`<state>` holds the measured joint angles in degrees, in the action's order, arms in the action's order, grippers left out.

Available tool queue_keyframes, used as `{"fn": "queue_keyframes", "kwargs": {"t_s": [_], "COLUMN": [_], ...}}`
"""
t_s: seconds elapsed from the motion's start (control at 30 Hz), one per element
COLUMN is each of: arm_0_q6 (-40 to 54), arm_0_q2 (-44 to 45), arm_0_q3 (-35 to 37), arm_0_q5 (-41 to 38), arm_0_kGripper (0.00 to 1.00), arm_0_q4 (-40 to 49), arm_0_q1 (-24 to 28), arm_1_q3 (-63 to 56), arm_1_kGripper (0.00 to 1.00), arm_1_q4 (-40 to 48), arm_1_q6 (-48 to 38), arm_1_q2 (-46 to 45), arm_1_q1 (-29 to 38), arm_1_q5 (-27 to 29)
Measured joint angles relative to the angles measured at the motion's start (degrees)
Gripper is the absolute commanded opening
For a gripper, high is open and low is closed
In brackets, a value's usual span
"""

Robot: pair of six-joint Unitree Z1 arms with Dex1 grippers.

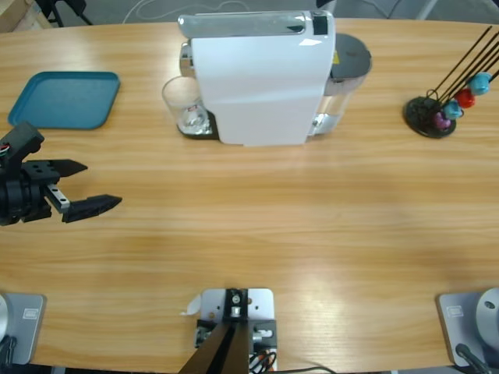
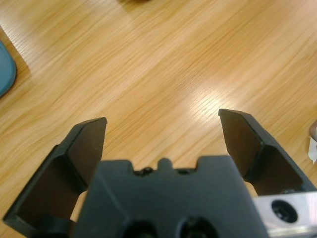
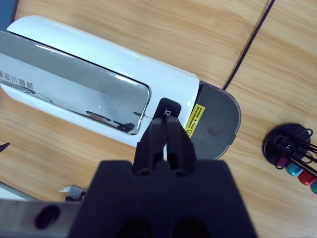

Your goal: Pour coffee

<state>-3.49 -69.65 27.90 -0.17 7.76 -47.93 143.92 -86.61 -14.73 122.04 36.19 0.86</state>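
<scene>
A white coffee machine stands at the back middle of the table, with a clear glass on its drip stand at its left end. No coffee shows in the glass. My left gripper is open at the table's left edge, well short of the glass, with only bare wood between its jaws. My right gripper is shut and empty above the machine, its tips right by the black button beside the silver lid. That gripper does not show in the high view.
A blue tray lies at the back left, its edge also in the left wrist view. A black wire capsule stand with coloured capsules stands at the back right. The machine's grey tank sits on its right.
</scene>
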Motion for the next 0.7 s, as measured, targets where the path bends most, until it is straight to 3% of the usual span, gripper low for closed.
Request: {"fn": "queue_keyframes", "kwargs": {"t_s": [0.7], "arm_0_q6": [0.0], "arm_0_q2": [0.0], "arm_0_q3": [0.0], "arm_0_q5": [-0.3], "arm_0_kGripper": [1.0], "arm_0_q4": [-0.2], "arm_0_q1": [0.3], "arm_1_q3": [-0.1], "arm_1_kGripper": [0.0], "arm_1_q4": [0.0], "arm_1_q6": [0.5], "arm_1_q2": [0.0], "arm_1_q1": [-0.5], "arm_1_q5": [0.0]}}
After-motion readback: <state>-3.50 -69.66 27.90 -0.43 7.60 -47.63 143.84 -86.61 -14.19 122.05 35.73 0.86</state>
